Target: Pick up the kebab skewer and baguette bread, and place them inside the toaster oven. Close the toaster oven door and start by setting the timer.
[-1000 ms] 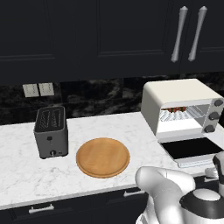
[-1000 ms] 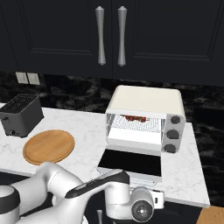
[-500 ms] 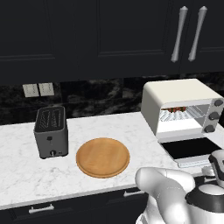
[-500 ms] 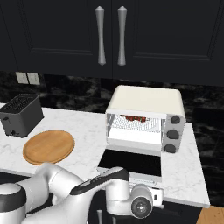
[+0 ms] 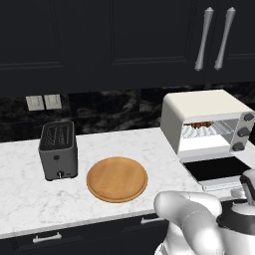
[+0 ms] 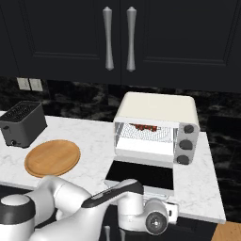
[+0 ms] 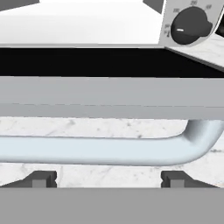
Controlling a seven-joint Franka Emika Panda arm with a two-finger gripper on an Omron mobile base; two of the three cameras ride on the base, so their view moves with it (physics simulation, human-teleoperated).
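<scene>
Left base view: oven (image 5: 199,110) at 3 o'clock on counter (image 5: 20,199), door (image 5: 219,170) folded down flat; skewer (image 5: 201,124) on rack inside. Slot toaster (image 5: 58,150) at 9 o'clock, round board (image 5: 117,179) centre.
Right base view: oven (image 6: 157,109) centre, door (image 6: 141,175) open toward 6 o'clock; dark red skewer (image 6: 144,127) at rack's back. Baguette not discernible.
Hand view: gripper (image 7: 106,178) wide apart, holding nothing; door handle (image 7: 109,149) just above fingertips (image 7: 43,177); knob (image 7: 190,26) at 1 o'clock.
</scene>
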